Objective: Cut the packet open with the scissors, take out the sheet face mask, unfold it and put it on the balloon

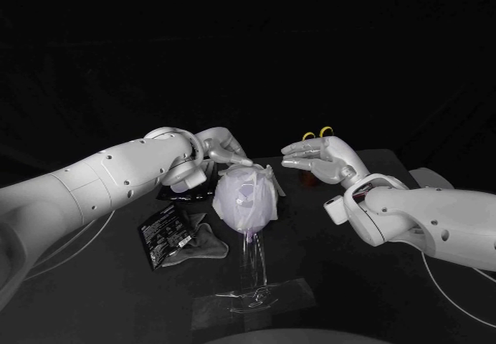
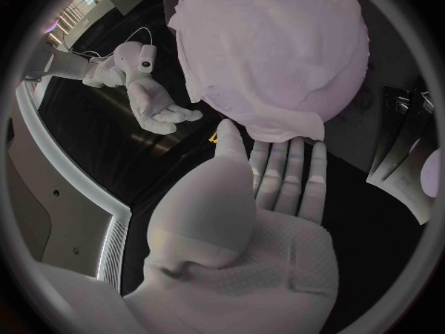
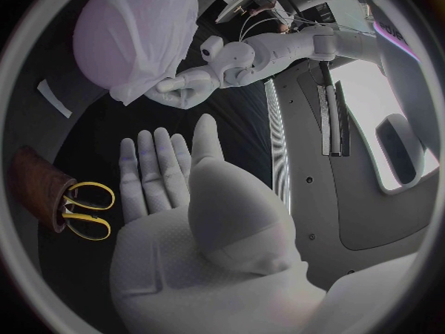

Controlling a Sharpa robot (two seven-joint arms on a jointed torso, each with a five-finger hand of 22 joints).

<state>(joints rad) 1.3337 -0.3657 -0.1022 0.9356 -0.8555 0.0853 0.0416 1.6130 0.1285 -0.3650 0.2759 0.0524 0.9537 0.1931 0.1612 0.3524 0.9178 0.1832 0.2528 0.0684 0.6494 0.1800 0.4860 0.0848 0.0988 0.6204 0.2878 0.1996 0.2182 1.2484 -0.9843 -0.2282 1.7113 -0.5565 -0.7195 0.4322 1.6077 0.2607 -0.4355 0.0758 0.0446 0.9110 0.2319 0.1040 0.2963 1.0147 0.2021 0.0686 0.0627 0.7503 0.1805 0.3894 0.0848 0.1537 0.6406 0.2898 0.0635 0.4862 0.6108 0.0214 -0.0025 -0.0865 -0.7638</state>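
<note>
the left hand reaches in from the left with its palm bare and its fingers straight and close together, holding nothing. its fingertips lie right at the edge of the white sheet face mask; whether they press on it or stop just short cannot be told. the mask is unfolded and draped over the pale lilac round balloon, covering its top and the side that faces the near edge. the balloon sits on top of a tall clear stand, which rises from a flat grey base plate on the black table.

the right hand hovers to the right of the balloon, apart from it, flat and empty with its fingers stretched out side by side and pointing left towards the left hand. just beyond it, on the far side, the yellow-handled scissors stand handles-up in a small brown holder.

on the table to the left of the stand lies the black printed packet, flat and tilted. a pale crumpled piece lies against its right side, between the packet and the stand.
</note>
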